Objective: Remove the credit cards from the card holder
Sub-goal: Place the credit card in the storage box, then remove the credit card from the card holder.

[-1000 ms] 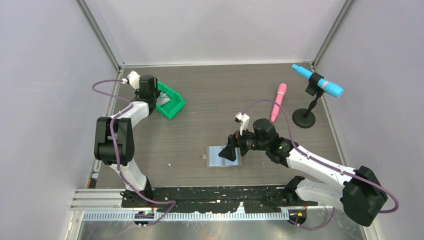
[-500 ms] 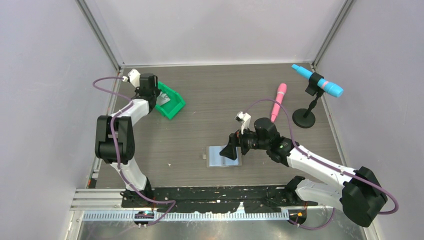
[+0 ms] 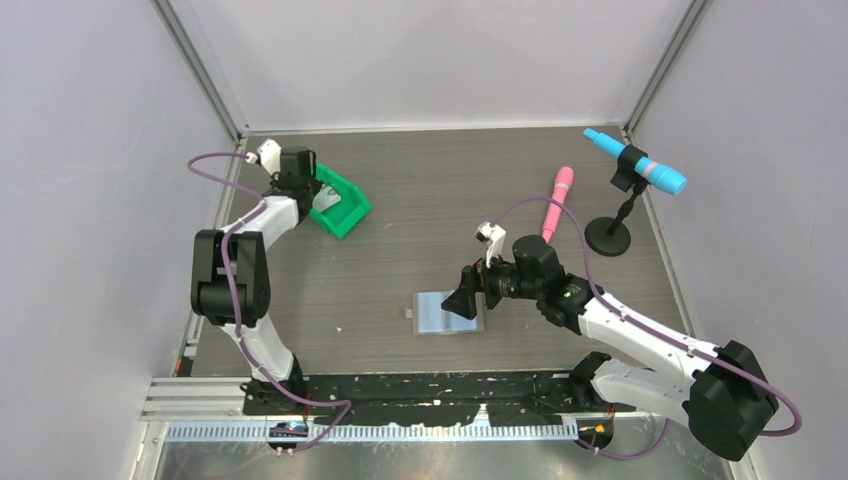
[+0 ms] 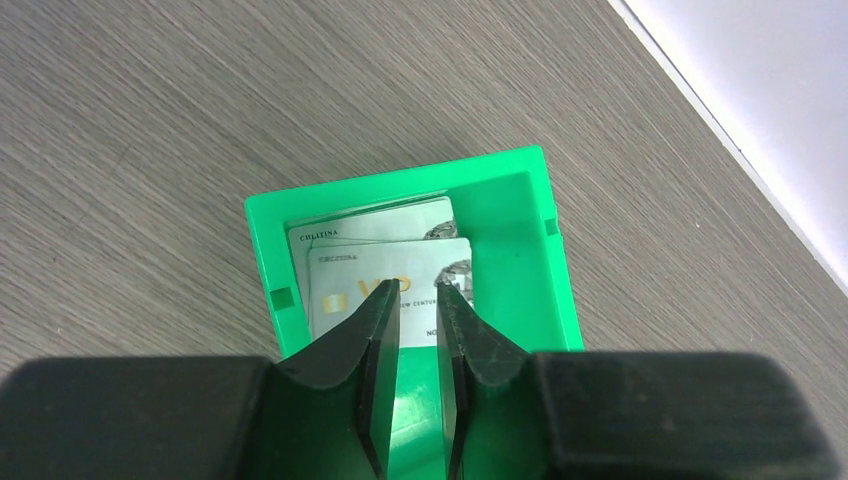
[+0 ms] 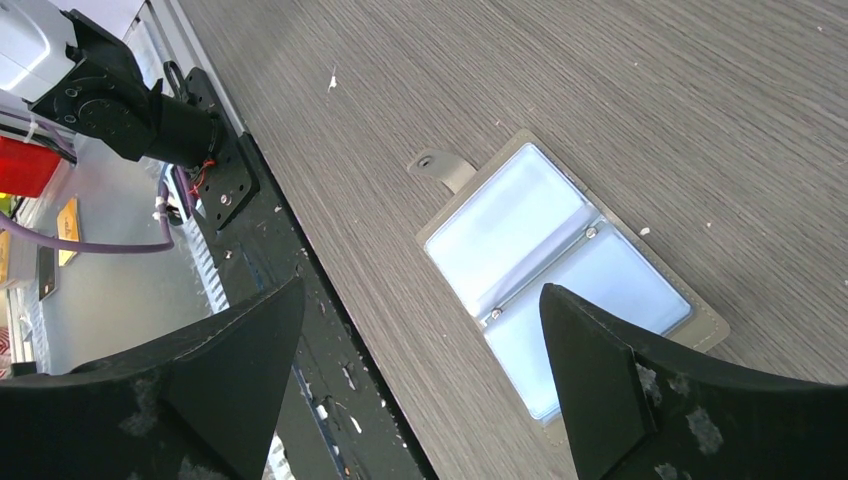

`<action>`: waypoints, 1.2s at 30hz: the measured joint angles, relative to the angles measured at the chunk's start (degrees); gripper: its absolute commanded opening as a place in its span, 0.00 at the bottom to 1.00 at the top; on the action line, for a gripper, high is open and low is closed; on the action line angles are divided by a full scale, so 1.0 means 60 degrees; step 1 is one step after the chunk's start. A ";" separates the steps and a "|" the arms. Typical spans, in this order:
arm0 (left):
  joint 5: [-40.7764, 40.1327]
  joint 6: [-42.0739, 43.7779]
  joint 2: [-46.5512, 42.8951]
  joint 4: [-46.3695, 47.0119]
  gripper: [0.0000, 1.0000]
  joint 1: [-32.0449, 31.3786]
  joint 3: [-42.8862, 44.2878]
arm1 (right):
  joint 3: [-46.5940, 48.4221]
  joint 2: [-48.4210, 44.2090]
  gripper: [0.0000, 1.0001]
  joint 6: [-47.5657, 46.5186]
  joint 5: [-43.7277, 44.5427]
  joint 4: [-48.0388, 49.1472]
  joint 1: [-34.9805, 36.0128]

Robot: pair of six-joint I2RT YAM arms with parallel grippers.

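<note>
The card holder (image 3: 440, 314) lies open and flat on the table, with pale blue inner pockets and a grey tab (image 5: 440, 165); it also shows in the right wrist view (image 5: 555, 265). My right gripper (image 3: 462, 303) hovers over its right edge, jaws wide apart and empty (image 5: 421, 288). Two credit cards (image 4: 385, 260) lie overlapped inside the green bin (image 4: 520, 250) at the back left (image 3: 345, 212). My left gripper (image 4: 418, 290) hangs just above them with a narrow gap between its jaws and nothing held; it also shows in the top view (image 3: 308, 192).
A pink pen-shaped object (image 3: 557, 203) lies at the back right. A blue microphone (image 3: 637, 161) is clamped on a black stand (image 3: 608, 238) near the right wall. Enclosure walls surround the table; the black base rail (image 3: 430, 390) runs along the near edge.
My right arm has shifted slightly to the right, with the gripper still open over the card holder. My left gripper stays over the green bin.
</note>
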 measured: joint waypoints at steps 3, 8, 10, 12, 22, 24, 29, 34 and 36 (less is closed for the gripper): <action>0.0000 0.0004 -0.0004 -0.0215 0.26 0.0000 0.0102 | 0.0000 -0.0098 0.95 0.0007 0.0004 -0.0109 -0.0022; 0.0211 0.0044 -0.0208 -0.0984 0.30 0.0000 0.0353 | 0.0000 -0.0284 0.95 0.0073 0.0106 -0.0419 -0.0025; 0.0433 0.0076 -0.0426 -0.1592 0.31 0.0000 0.0641 | 0.0022 -0.0317 0.95 0.0142 0.0193 -0.0539 -0.0025; 0.0772 0.0197 -0.0678 -0.2226 0.31 0.0000 0.1013 | 0.0051 -0.0321 0.96 0.0280 0.0277 -0.0656 -0.0033; 0.3803 0.1224 -0.2809 -0.4382 0.40 -0.0106 0.1464 | 0.0149 -0.0321 0.94 0.1464 0.0965 -0.1304 -0.0040; 0.4244 0.1359 -0.3381 -0.4499 0.42 -0.0229 0.0845 | 0.0138 -0.0321 0.93 0.1800 0.1122 -0.1322 -0.0040; 0.5293 0.1738 -0.4656 -0.5060 0.49 -0.1027 -0.0907 | -0.0055 -0.0321 0.92 0.2506 0.1486 -0.1290 -0.0040; 0.5832 0.1993 -0.5555 -0.5333 0.54 -0.2528 -0.2328 | -0.0455 -0.0386 0.92 0.2962 0.1694 -0.1297 -0.0040; 0.6102 0.1985 -0.5912 -0.5235 0.56 -0.3144 -0.2943 | -0.0568 -0.0557 0.92 0.3064 0.1770 -0.1333 -0.0040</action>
